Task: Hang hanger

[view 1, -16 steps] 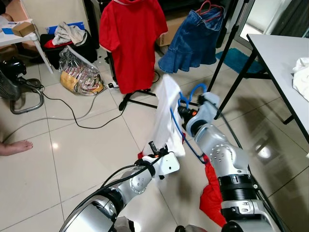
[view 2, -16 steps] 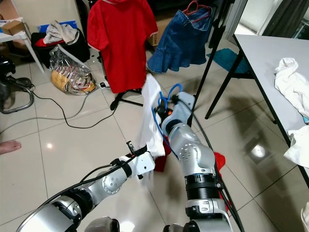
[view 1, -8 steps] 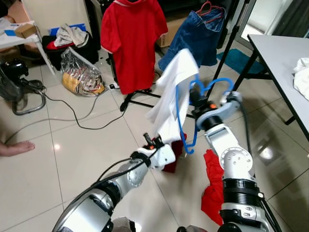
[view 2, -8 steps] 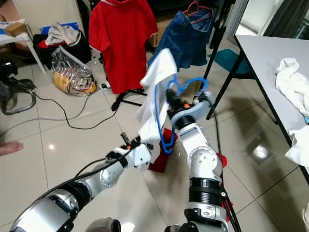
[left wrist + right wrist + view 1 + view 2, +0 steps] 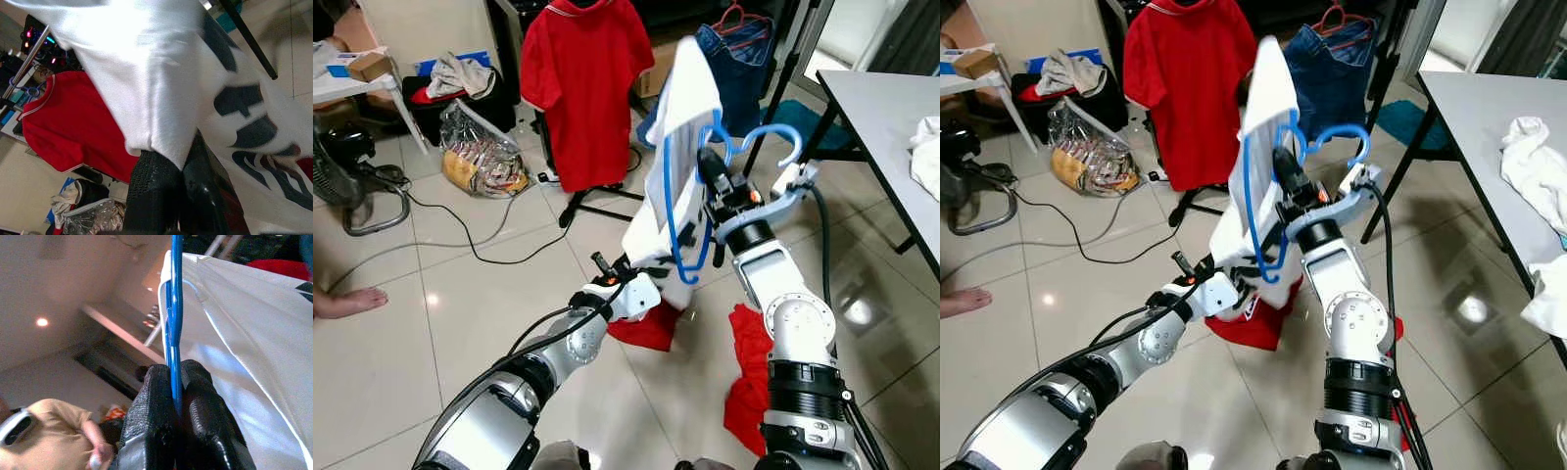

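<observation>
Blue plastic hanger [image 5: 690,201] sits pinched in my right gripper [image 5: 177,382], raised toward the rack; my left gripper [image 5: 168,169] clamps the white shirt's [image 5: 680,127] hem, keeping it taut.

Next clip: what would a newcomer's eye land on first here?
Probably the white shirt on the blue hanger, held up mid-frame; the right gripper has its fingers shut on the hanger, and the left gripper pinches the shirt's lower edge. Behind it a red shirt and a denim garment hang on a rack, and red cloth lies on the tiled floor by the right arm.
</observation>
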`<state>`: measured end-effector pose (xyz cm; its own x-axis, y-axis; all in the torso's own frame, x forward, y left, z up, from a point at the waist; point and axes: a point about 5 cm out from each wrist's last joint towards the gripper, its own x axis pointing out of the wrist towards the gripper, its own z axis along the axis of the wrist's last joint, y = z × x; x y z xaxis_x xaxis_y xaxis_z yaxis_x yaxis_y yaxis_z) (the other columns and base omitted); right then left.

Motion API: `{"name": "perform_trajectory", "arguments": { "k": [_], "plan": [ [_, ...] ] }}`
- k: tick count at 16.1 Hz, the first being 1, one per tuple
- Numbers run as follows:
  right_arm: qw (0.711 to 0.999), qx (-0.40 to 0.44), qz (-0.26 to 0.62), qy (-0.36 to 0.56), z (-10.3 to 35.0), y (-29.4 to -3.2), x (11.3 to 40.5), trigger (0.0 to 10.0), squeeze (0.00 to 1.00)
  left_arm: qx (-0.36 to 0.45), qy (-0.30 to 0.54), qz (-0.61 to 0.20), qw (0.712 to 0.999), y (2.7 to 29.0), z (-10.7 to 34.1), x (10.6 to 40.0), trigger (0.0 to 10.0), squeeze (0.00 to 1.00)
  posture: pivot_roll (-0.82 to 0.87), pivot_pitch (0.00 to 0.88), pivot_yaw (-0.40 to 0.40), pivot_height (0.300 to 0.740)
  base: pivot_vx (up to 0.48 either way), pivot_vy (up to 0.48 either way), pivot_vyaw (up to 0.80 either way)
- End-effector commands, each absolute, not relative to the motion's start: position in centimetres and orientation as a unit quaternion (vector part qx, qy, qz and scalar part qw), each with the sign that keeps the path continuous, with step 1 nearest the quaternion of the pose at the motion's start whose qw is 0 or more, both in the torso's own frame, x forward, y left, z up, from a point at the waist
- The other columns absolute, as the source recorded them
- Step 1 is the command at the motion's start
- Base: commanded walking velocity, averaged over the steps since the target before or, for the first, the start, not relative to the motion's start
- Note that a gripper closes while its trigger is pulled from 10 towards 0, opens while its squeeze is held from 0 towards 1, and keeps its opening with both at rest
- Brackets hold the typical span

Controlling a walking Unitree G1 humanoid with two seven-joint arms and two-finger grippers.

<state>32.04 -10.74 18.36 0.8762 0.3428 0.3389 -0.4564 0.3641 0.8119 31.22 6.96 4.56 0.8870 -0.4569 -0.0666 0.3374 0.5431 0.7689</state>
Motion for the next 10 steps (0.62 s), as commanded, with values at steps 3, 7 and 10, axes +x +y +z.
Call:
{"name": "perform_trajectory", "arguments": {
  "k": [3,7,10],
  "plan": [
    [0.792,0.528,0.291,-0.090,20.8,-9.3,31.5,10.0,0.00,0.427,-0.080,-0.214,0.875,7.0,4.9,31.5,10.0,0.00,0.08,0.019,0.036,0.740,0.000,0.000,0.00],
    [0.792,0.498,0.350,-0.057,20.9,-8.0,30.7,10.0,0.00,0.431,-0.073,-0.201,0.877,7.5,5.0,31.8,10.0,0.00,0.08,0.021,0.032,0.740,0.000,0.000,0.00],
    [0.792,0.489,0.363,-0.044,20.9,-8.0,30.4,10.0,0.00,0.444,-0.063,-0.207,0.870,7.9,4.6,31.7,10.0,0.00,0.08,0.021,0.032,0.740,0.000,0.000,0.00]
  ]
}}
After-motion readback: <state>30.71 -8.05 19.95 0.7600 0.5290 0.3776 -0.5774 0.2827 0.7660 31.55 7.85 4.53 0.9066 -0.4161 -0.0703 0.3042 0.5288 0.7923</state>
